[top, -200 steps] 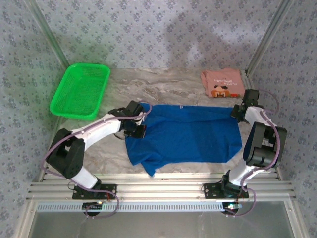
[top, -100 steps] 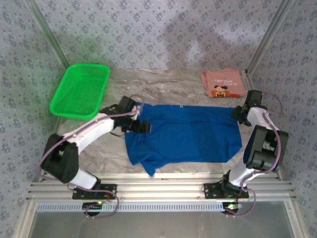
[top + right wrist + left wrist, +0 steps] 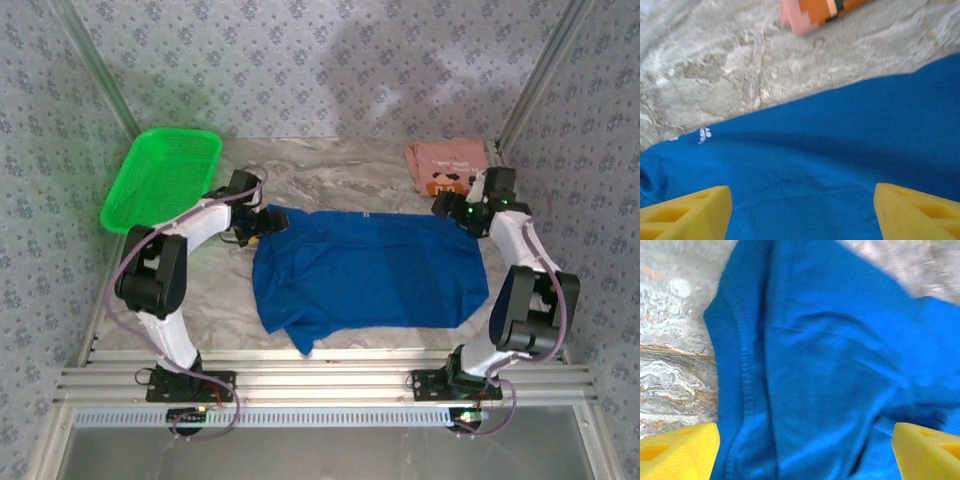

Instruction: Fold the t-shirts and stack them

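The royal-blue t-shirt [image 3: 370, 270] lies spread flat on the marble table, with a sleeve sticking out at its near left corner. The salmon-pink t-shirt [image 3: 450, 170] sits folded at the far right, cartoon print up. My left gripper [image 3: 268, 222] hovers at the blue shirt's far left corner, open. In the left wrist view its yellow fingertips [image 3: 675, 452] stand wide apart above the blue cloth [image 3: 830, 365], holding nothing. My right gripper [image 3: 452, 208] is open over the far right corner. Its fingertips [image 3: 920, 212] are spread above the blue cloth [image 3: 815, 160], with the pink shirt's edge [image 3: 810, 12] beyond.
A green mesh basket [image 3: 160, 180] stands at the far left, close to the left arm's elbow. Patterned walls and metal posts close in the back and sides. Bare marble table [image 3: 330, 170] shows behind the blue shirt, and an aluminium rail [image 3: 320, 380] runs along the near edge.
Both grippers have opened. The left one drew back toward the far left, the right one moved left and farther back. The shirt stays flat.
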### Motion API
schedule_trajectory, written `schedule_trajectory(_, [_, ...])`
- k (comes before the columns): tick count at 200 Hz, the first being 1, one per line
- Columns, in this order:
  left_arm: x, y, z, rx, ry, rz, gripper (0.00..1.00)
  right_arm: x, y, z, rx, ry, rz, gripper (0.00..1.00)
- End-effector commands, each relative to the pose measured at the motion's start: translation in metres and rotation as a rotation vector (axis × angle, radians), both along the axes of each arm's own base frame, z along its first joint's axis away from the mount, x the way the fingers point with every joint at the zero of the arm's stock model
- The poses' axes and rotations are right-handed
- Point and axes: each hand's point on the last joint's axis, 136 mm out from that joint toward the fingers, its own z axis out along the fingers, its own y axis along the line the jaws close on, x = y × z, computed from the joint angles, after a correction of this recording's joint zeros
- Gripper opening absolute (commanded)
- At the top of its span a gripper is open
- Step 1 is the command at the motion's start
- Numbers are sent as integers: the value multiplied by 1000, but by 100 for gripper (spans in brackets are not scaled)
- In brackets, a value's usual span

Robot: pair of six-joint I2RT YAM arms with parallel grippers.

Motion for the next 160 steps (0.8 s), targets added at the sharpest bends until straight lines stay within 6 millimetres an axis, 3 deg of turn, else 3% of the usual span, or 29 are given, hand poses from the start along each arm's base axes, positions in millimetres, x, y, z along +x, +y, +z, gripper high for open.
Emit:
schedule_trajectory(1, [27,1,6,-13,-83,75,83,1,6,-16,41,54,-11,77])
schedule_trajectory(31, [36,10,-11,49,-63,115,80,5,5,-39,51,110,-36,77])
schedule_trajectory(64, [31,38,-36,214,58,162,71,11,2,-59,66,152,-87,78])
schedule_trajectory(88, [24,60,-53,299,149,188,70,17,-5,-75,67,195,-150,78])
schedule_trajectory(123, [23,98,-56,397,183,225,66,14,-22,-97,31,287,-270,77])
schedule_trajectory(160, [38,122,-49,461,188,218,67,7,-37,-108,7,341,-358,77])
